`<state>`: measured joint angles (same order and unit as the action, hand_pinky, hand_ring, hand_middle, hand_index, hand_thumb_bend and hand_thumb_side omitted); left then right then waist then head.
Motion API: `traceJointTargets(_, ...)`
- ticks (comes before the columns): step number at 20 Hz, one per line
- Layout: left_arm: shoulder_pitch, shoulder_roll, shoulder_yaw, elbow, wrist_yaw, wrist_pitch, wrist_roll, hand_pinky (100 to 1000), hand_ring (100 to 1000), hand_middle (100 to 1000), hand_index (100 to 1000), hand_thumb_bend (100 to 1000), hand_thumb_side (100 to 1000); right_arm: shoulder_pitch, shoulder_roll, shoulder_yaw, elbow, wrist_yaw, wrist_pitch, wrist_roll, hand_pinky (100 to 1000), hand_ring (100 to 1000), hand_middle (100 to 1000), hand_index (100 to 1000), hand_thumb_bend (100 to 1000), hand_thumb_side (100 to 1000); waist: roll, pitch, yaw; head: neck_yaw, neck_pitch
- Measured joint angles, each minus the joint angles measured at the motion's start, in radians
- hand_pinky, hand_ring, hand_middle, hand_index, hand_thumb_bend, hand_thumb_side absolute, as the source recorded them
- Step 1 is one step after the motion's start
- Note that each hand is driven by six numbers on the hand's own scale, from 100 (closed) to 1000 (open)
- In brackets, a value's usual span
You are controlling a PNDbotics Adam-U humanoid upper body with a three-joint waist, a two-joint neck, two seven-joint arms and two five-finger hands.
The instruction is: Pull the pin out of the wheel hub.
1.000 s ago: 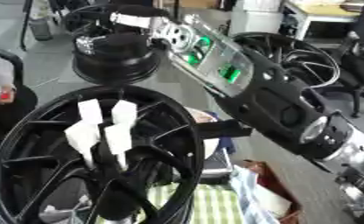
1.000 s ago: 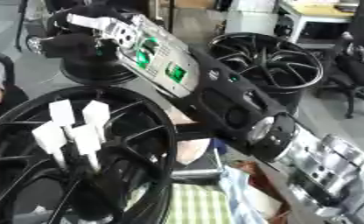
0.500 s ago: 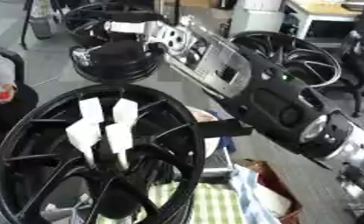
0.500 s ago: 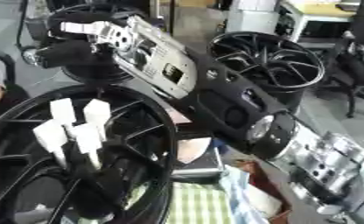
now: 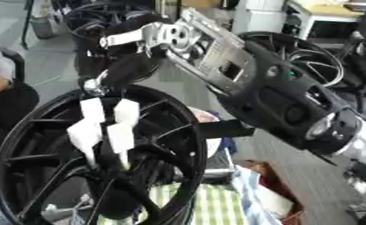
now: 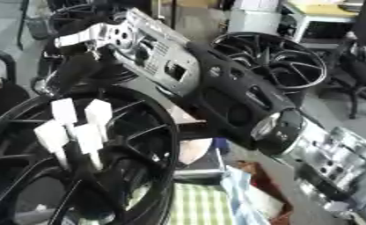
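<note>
Black wheel hub (image 5: 178,145) lying flat in foreground, white pins (image 5: 109,125) in its centre, right robot hand (image 5: 128,66) above rim, fingers open, holding nothing.

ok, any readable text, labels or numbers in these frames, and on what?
None readable.
White rectangular tags on the big black spoked wheel hub: look blank, no print visible.
Silver panel of the robot's right arm: shows a small dark patch, too blurred to read.
Green-and-white checked cloth: pattern only, no text.
</note>
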<state>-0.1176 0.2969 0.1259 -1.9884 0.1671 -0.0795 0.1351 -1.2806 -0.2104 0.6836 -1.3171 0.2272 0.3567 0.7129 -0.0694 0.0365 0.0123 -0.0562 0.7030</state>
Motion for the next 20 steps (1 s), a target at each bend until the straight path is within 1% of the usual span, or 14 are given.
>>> traceJointTargets(4, 0.003, 0.0, 0.0, 0.0, 0.0, 0.001, -0.001, 830, 900, 788, 805, 157, 617, -0.018, -0.012, 0.0, -0.001, 0.041, -0.007, 0.097, 827, 837, 775, 835, 158, 533, 0.0, 0.0, 0.0, 0.002, 0.0)
traceJointTargets(7, 0.003, 0.0, 0.0, 0.0, 0.0, 0.001, -0.001, 830, 900, 788, 805, 156, 619, -0.022, -0.017, 0.007, 0.001, 0.044, -0.01, 0.148, 829, 842, 781, 841, 201, 527, 0.0, -0.001, 0.0, 0.006, 0.0)
traceJointTargets(8, 0.004, 0.0, 0.0, 0.0, 0.0, 0.001, -0.001, 830, 900, 788, 805, 155, 619, -0.023, -0.018, 0.014, 0.002, 0.042, -0.012, 0.157, 831, 845, 784, 844, 212, 520, -0.001, -0.001, 0.0, 0.007, 0.0)
traceJointTargets(9, 0.004, 0.0, 0.0, 0.0, 0.0, 0.001, -0.001, 830, 900, 788, 805, 157, 615, -0.027, -0.019, 0.022, 0.007, 0.036, -0.015, 0.162, 834, 848, 787, 849, 227, 487, -0.001, -0.001, 0.0, 0.008, 0.0)
traceJointTargets(10, 0.004, 0.0, 0.0, 0.0, 0.0, 0.001, -0.001, 830, 900, 788, 805, 155, 619, -0.03, -0.021, 0.03, 0.011, 0.03, -0.018, 0.166, 835, 850, 791, 853, 239, 502, -0.001, -0.001, 0.0, 0.008, 0.0)
traceJointTargets(12, 0.004, 0.0, 0.0, 0.0, 0.0, 0.001, -0.001, 830, 900, 789, 805, 155, 619, -0.035, -0.024, 0.045, 0.02, 0.019, -0.024, 0.172, 836, 853, 795, 860, 257, 493, -0.001, -0.001, -0.001, 0.008, 0.0)
traceJointTargets(16, 0.004, 0.0, 0.0, 0.0, 0.0, 0.001, -0.001, 831, 901, 789, 805, 155, 619, -0.04, -0.025, 0.075, 0.045, 0.008, -0.037, 0.179, 840, 858, 798, 868, 322, 429, -0.002, -0.001, -0.001, 0.008, 0.001)
traceJointTargets(20, 0.004, 0.0, 0.0, 0.0, 0.0, 0.001, -0.001, 831, 901, 789, 805, 155, 620, -0.04, -0.025, 0.092, 0.065, 0.008, -0.06, 0.183, 841, 863, 798, 870, 364, 361, -0.002, -0.001, -0.002, 0.008, 0.008)
